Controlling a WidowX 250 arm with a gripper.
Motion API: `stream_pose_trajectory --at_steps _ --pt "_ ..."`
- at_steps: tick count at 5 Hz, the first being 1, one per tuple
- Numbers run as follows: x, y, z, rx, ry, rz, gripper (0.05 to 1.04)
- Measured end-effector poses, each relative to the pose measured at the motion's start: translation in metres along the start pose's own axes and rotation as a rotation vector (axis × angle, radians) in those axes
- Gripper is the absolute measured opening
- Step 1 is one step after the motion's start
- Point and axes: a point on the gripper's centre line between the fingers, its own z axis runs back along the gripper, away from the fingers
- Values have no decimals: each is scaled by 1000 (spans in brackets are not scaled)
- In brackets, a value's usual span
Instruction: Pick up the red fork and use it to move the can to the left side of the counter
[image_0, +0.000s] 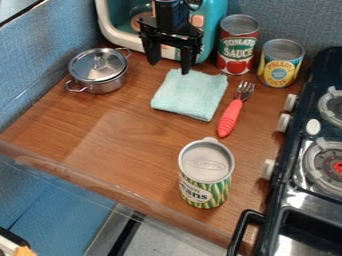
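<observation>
Fork lies free on the tabletop, beside the cloth on the stove side, so I judge that the task is at its beginning. Its prongs point toward the side of the red can, and its red handle goes away from me. My end effector hangs over the near edge of the work, in front of the toy oven; its two fingers are spread, and between them I hold nothing.

The can to be moved is, I think, the green can. It stands upright, well apart from me, farther out than the fork and on the stove side. The pot is near me, on the side opposite to the stove. If the left is meant as the camera sees it, that is the pot's side, and the can is not there. All steps are left: take the fork, bring it to the can, and push with it, carefully, because so tall a can could tip.

About labels: the green can has long green beans drawn around its lower part, with printed words. The red can shows tomatoes under large pale letters, and the yellow can carries printed words on a blue patch.
</observation>
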Motion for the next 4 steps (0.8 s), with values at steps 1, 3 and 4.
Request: stream_pose_trajectory --at_steps 1,3,4 --pt "-5 -3 -19 -15 44 -5 999" --pt "8 -62 -20 -91 -22 -159 999" --pt "14 -90 -19 -116 -61 -206 999"
